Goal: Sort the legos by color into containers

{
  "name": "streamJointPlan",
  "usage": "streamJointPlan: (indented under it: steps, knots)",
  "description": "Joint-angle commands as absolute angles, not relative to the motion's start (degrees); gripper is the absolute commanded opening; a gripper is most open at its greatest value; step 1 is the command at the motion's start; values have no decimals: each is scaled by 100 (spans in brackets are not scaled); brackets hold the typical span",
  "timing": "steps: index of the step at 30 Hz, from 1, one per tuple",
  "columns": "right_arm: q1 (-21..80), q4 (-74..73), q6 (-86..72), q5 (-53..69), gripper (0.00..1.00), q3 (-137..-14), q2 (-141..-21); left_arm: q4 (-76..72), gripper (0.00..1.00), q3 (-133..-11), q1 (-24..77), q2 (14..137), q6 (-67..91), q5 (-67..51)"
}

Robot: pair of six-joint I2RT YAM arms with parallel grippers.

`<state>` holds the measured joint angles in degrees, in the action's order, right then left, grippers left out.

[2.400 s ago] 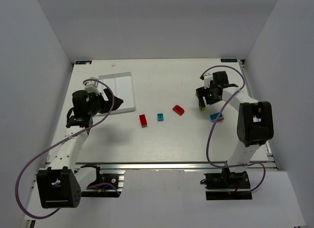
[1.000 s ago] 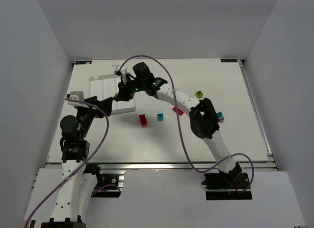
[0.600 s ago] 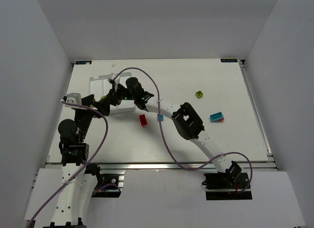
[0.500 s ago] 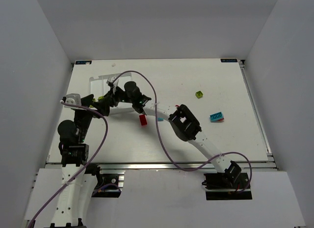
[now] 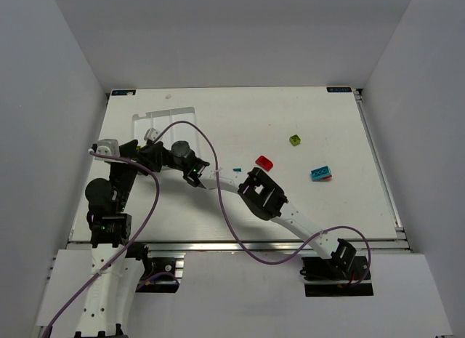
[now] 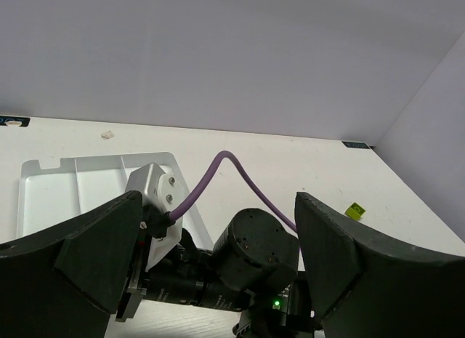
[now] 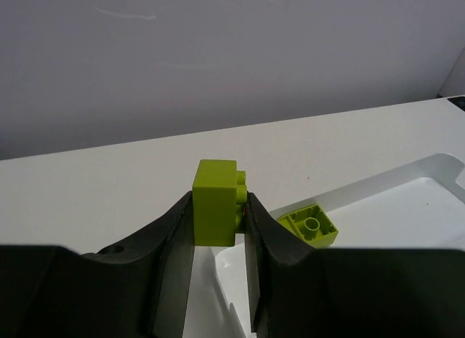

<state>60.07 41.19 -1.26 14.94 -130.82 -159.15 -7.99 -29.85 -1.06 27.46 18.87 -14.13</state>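
right hand (image 7: 218, 207): pinching the held brick (image 7: 215, 184), yellow-green, between both fingers; studs pointing right in the wrist view
held brick: hanging above the surface (image 5: 240, 113) right at the tray's near rim, not touching the tray
tray (image 7: 392, 222): sitting at the far left of the surface; thin walls showing in the left wrist view
tray brick (image 7: 309, 225): yellow-green, lying tilted just inside the tray rim, hollow underside facing up; which compartment, cannot tell
left hand (image 6: 219, 207): spread wide, gripping nothing; hovering near the tray's near side, looking past the right arm's wrist
right arm (image 5: 225, 179): stretching across the surface from its base at near right to the tray at far left, purple cable looping over it
loose green brick (image 5: 296, 140): lying on the surface right of centre, well apart from the tray
red brick (image 5: 264, 162): lying near centre, just beside the right arm's elbow
cyan brick (image 5: 320, 173): lying toward the right edge, showing a pinkish lower edge, near the loose green brick
teal brick (image 5: 237, 169): peeking out beside the right arm, partly hidden by it
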Motion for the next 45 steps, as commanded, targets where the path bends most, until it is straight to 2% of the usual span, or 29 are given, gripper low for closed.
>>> streamJointPlan:
  steps: [1,6,9,10,11,13,15,18,20,22,23,24,25,26,27,28,31,35,36,37,38,39,40,41,42,44,45]
  knots:
    - [5915,4650,-26,1020,8,-13333,-16040,-817,95,-3015,-149,2698,1837,-1380]
    - [5915,4562,-26,923,15,-13386,-16031,-791,95,-3006,-149,2733,1837,-1371]
    - [5915,4553,-26,896,29,-13386,-16023,-782,95,-3015,-149,2742,1828,-1345]
    - [5915,4561,-26,870,39,-13386,-16031,-774,95,-3015,-149,2751,1837,-1345]
    - [5915,4570,139,853,44,-13377,-16031,-773,95,-3015,-149,2751,1837,-1336]
    - [5915,4605,176,844,51,-13368,-16031,-773,95,-3015,-149,2751,1828,-1327]
    - [5906,4623,185,835,54,-13377,-16040,-765,95,-3015,-149,2777,1828,-1327]
    - [5880,4649,193,809,55,-13359,-16014,-765,95,-3015,-149,2786,1837,-1336]
    - [5880,4684,185,774,52,-13219,-15935,-765,95,-3015,-149,2812,1837,-1336]
    - [5836,4842,185,651,37,-12992,-15628,-756,92,-3015,-149,2839,1837,-1353]
    - [5732,4895,167,555,29,-12668,-15453,-738,87,-3023,-149,2874,1854,-1354]
    - [5678,4869,150,510,10,-12474,-15077,-730,68,-3023,-149,2883,1863,-1345]
    - [5599,4739,132,423,1,-12359,-14934,-712,56,-3032,-149,2883,1881,-1327]
    - [5486,4415,106,161,0,-12375,-14767,-703,40,-3041,-149,2926,1924,-1336]
    - [5302,3394,45,45,0,-12497,-14505,-686,22,-3050,-149,2935,1942,-1319]
    - [5213,2810,-130,35,0,-12620,-14380,-677,0,-3059,-97,2979,1968,-1336]
    - [4677,844,-421,438,0,-12526,-13704,-781,0,-3076,-97,3163,2039,-1554]
    - [3844,-972,-352,1841,0,-11463,-12397,-1063,0,-3129,-97,3769,2319,-2738]
    - [3728,-1254,-256,2081,20,-11087,-12166,-1116,1,-3225,-97,3979,2407,-2994]
    - [3648,-1788,-29,2301,33,-10926,-11964,-1325,8,-3295,-97,4477,2504,-3302]
    - [3308,-2080,156,2659,45,-10812,-11588,-1379,29,-3409,-97,4804,2775,-3844]
    - [3061,-2675,376,3142,68,-10689,-11410,-1502,49,-3654,-36,5478,3099,-4111]
    - [3059,-2681,378,3146,76,-10653,-11278,-1529,50,-3804,-35,5832,3103,-4383]
    - [2667,-3211,474,3468,82,-10600,-11015,-1451,69,-3988,95,6158,3233,-4542]
    - [2507,-3486,501,3698,86,-10565,-10891,-1207,71,-4190,375,6422,3208,-4579]
    - [1877,-3909,466,4294,89,-10188,-10436,-828,75,-4779,763,6977,3068,-4247]
    - [1724,-3894,422,4498,89,-9952,-10241,-426,85,-4999,1182,7170,3024,-3897]
